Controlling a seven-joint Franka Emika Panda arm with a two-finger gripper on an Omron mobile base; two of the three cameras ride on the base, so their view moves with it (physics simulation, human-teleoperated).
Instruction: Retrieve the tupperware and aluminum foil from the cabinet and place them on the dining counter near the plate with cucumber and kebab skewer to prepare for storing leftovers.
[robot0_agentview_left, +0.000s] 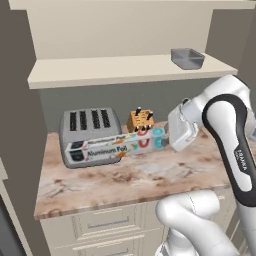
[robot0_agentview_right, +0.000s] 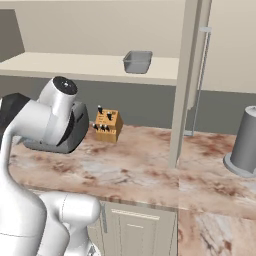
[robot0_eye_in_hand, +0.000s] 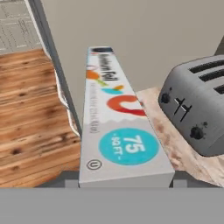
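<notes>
One cream cabinet (robot0_agentview_left: 125, 70) is carrying a grey tupperware (robot0_agentview_left: 187, 58) on its shelf. Below, we are hovering over marbled countertop (robot0_agentview_left: 130, 180), our gripper (robot0_agentview_left: 172, 136) grasping the aluminum foil (robot0_agentview_left: 117, 147) carton by its end, beside the toaster (robot0_agentview_left: 90, 127) and knife block (robot0_agentview_left: 140, 120).

A kitchen: toaster (robot0_agentview_left: 91, 134) and knife block (robot0_agentview_left: 140, 120) on a marbled counter (robot0_agentview_left: 130, 180).

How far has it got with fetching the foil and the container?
Done: the aluminum foil is out of the cabinet. In hand: the gripper holds its end above the counter, in front of the toaster. Left: the grey tupperware on the shelf, and carrying both to the plate.
</notes>
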